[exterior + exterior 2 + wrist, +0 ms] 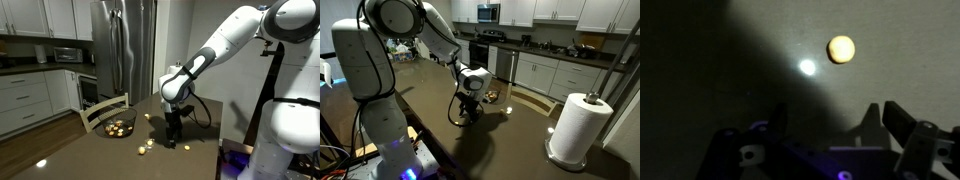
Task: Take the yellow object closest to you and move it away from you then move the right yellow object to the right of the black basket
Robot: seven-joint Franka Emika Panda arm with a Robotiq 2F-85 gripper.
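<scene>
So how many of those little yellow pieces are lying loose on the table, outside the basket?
4 yellow pieces, as far as I can tell: one beyond the basket, two close together nearer the camera, one beside the gripper. The arm may hide more.

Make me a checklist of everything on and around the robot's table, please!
Surface: dark table, shiny, with a light glare.
Job's things: black basket holds yellowish bits; small yellow pieces lie on the table beside it; one yellow object shows alone in the wrist view.
Clutter: paper towel roll, standing upright.
Grippers: gripper low over the table, jaws apart, holding nothing.
Cables: black cable loops beside the gripper.
Surroundings: kitchen with fridge, white cabinets and a chair.
</scene>
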